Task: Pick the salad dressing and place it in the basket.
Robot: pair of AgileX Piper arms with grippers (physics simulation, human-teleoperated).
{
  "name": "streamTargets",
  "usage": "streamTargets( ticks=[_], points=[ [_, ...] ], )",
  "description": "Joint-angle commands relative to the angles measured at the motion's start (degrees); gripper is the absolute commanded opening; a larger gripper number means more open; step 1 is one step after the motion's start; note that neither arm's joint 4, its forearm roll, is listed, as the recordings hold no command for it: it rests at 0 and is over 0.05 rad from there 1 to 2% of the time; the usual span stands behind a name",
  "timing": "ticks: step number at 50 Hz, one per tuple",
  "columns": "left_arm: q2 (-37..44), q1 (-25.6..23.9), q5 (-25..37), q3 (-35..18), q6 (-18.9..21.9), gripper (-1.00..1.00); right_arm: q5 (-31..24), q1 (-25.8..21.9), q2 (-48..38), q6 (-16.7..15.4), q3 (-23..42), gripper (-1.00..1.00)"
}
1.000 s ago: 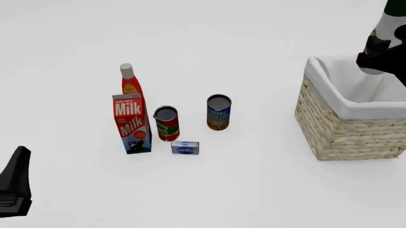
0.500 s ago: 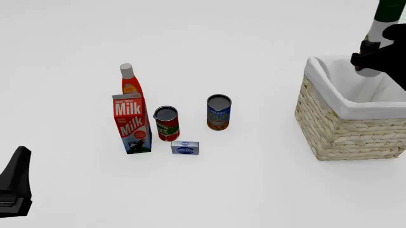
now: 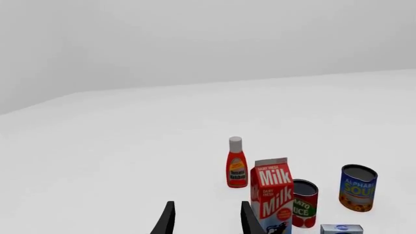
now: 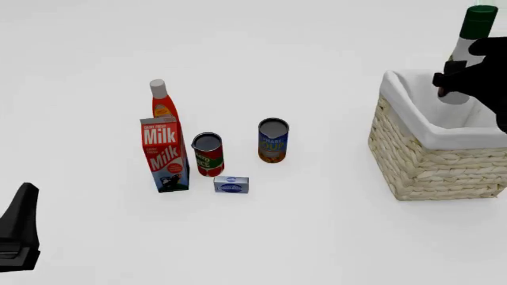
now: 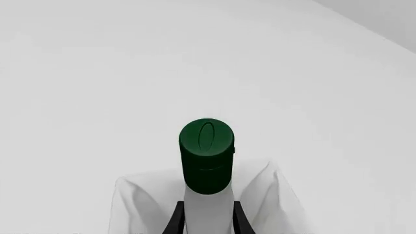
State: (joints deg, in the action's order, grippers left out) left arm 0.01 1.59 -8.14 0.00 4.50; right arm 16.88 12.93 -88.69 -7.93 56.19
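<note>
The salad dressing point(image 4: 462, 44), a white bottle with a dark green cap, hangs tilted over the basket point(image 4: 431, 161) at the far right, its lower body down behind the white cloth rim. My right gripper point(image 4: 453, 80) is shut on the bottle below its neck. In the right wrist view the green cap point(image 5: 206, 156) fills the middle, one black finger on each side of the white body, with the basket lining point(image 5: 133, 204) beneath. My left gripper point(image 4: 20, 237) rests low at the near left, open and holding nothing; its fingers point(image 3: 166, 220) show apart in the left wrist view.
Left of centre stand a milk carton point(image 4: 165, 155), an orange-red bottle with a white cap point(image 4: 162, 102) behind it, a red can point(image 4: 208, 154), a blue soup can point(image 4: 272, 141) and a small blue-white box point(image 4: 230, 184).
My right gripper has come down and slightly left with the bottle, so the green cap now shows in the front view and the bottle's base has sunk into the basket. The left arm is unmoved.
</note>
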Motion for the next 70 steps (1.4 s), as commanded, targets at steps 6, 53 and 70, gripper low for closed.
streamTargets(
  ticks=[6,53,70],
  points=[
    [0.00,0.29,-0.07,0.00,0.04,1.00,0.99,0.39,-2.07,1.94,-0.44,-1.00],
    [0.00,0.81,0.59,0.00,-0.27,1.00,2.27,1.15,-7.01,3.28,-0.26,-1.00],
    [0.00,0.80,0.66,0.00,-0.55,1.00,2.22,0.74,-6.99,3.61,-0.18,1.00]
  ],
)
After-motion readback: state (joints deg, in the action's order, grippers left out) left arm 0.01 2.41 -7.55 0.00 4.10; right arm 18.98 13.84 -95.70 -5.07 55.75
